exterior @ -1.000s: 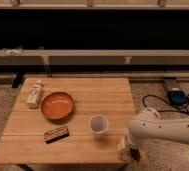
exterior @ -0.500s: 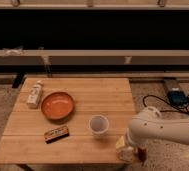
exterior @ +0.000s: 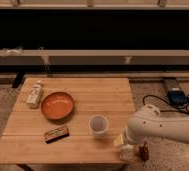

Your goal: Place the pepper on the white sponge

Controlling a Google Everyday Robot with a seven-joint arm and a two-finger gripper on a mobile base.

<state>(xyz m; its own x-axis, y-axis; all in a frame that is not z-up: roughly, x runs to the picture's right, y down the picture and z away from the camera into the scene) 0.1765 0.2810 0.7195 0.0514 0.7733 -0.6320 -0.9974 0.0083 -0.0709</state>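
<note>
I have the arm (exterior: 163, 127) reaching in from the right, bent low over the counter's (exterior: 88, 145) front right corner. The pincer (exterior: 138, 150) hangs below the elbow, just past the counter edge. The pepper (exterior: 144, 150) shows as a small dark red shape at its tip, though I cannot tell how the pincer is set, or whether the pepper is carried.

The sponge (exterior: 120, 141) is the pale block at the front right corner, mostly hidden by the arm. The pepper sits just beside it, to its right and a little lower. My reading: the arm is low and tucked so the pepper can be brought over the sponge with a short move. Placement not yet done; the pepper looks off the block, not on it.

Other items, well apart from the work (none in the arm's path as far as I see):
- white cup (exterior: 99, 125), upright, near the sponge on its left
- orange bowl (exterior: 57, 105), left of centre
- dark bar (exterior: 56, 133) near the front edge
- white bottle (exterior: 34, 95) lying at the far left

Surface: light wooden slats, dry, level. Room: speckled floor, a dark recess behind a long pale rail, cables and a blue box (exterior: 177, 96) on the floor to the right. Risk I note: the sponge is at the very corner, so a nudge could push it off.
</note>
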